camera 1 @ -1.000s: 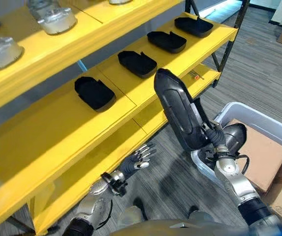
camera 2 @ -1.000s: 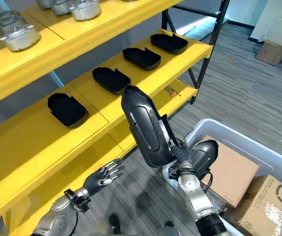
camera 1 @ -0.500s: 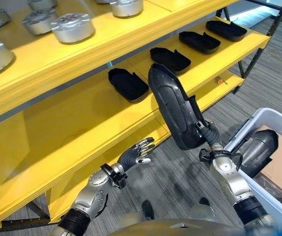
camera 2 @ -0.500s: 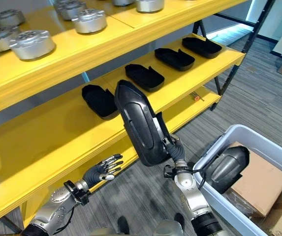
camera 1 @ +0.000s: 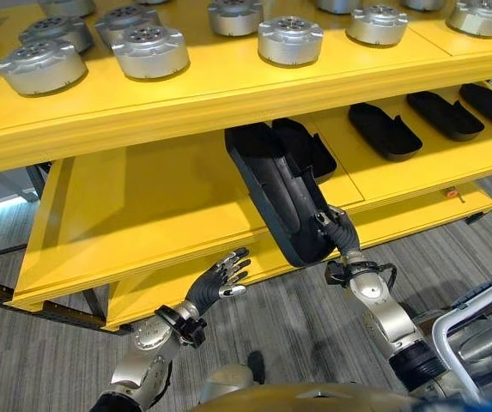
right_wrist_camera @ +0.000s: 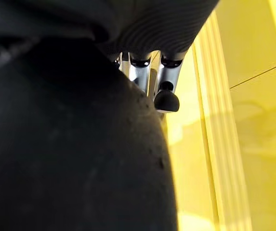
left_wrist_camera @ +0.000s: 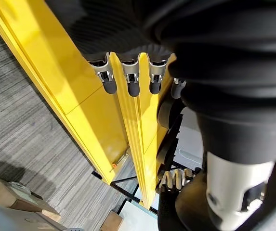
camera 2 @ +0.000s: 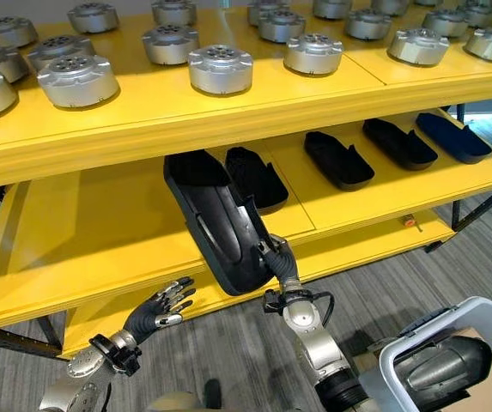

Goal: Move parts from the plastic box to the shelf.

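Yellow shelving (camera 1: 142, 215) is filling the background, its upper board carrying rows of round silver metal parts (camera 1: 290, 39) and its middle board carrying several black shell parts (camera 1: 385, 130) laid flat toward the right. Right robot hand (camera 1: 340, 243) is gripping a long black part (camera 1: 276, 193) by its near end, fingers (right_wrist_camera: 166, 82) curled against it, and is holding it tilted with its far end reaching over the middle board. Left robot hand (camera 1: 220, 276) is hovering open, fingers spread, near the lower board's front edge. Near right, a grey plastic box (camera 2: 404, 354) is sitting on the carpet, another dark part (camera 2: 443, 365) inside.
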